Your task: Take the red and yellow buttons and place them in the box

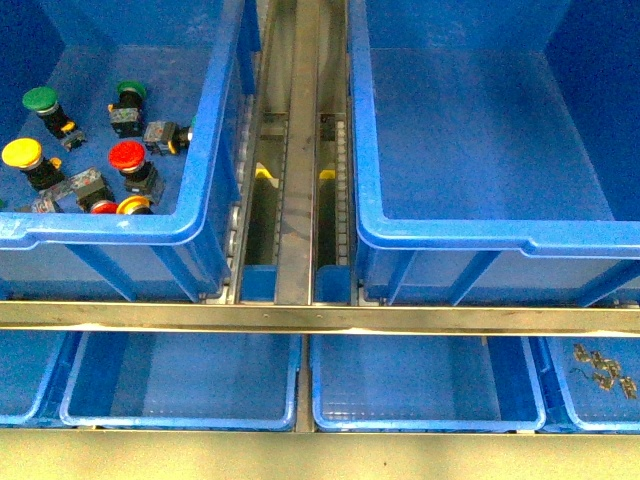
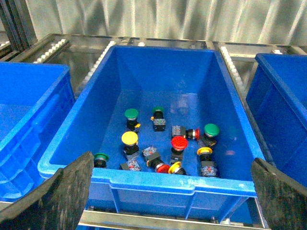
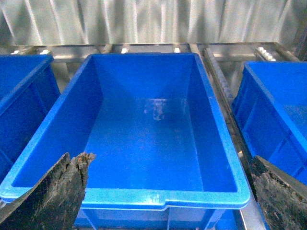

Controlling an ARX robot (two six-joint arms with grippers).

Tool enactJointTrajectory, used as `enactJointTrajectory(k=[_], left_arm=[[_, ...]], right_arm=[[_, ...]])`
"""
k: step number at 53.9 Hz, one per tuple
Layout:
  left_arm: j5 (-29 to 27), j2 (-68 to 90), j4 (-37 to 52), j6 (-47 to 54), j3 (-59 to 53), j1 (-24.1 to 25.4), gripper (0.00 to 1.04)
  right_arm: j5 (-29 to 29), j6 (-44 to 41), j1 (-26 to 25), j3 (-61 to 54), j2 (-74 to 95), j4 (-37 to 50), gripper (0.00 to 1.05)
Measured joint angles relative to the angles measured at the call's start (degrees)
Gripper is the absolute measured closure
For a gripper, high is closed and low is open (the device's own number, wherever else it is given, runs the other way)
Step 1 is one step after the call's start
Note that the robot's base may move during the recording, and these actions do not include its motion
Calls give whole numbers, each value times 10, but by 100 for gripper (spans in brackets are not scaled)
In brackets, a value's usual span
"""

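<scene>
Red and yellow buttons (image 1: pixel 127 155) are lying among green buttons (image 1: pixel 40 99) in the left bin (image 1: pixel 215 120), some cut off by its rim; the box (image 1: pixel 480 235) is sitting alongside; left gripper (image 2: pixel 171 159) and right gripper (image 3: pixel 167 158) are hanging wide open, gripping nothing.

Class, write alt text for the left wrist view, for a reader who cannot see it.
A deep blue bin holds scattered red buttons, yellow buttons and green buttons on its floor. The left gripper is open before its near rim, dark fingers wide apart; other blue bins flank it.
</scene>
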Motion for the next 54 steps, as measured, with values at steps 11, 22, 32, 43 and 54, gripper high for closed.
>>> enactJointTrajectory(k=[11,22,32,43,54], left_arm=[[0,0,0,0,0,0,8],[0,0,0,0,0,0,8],[0,0,0,0,0,0,8],[0,0,0,0,0,0,8],[0,0,0,0,0,0,8]], right_arm=[[0,0,0,0,0,0,6],[0,0,0,0,0,0,6],[0,0,0,0,0,0,6],[0,0,0,0,0,0,6],[0,0,0,0,0,0,6]])
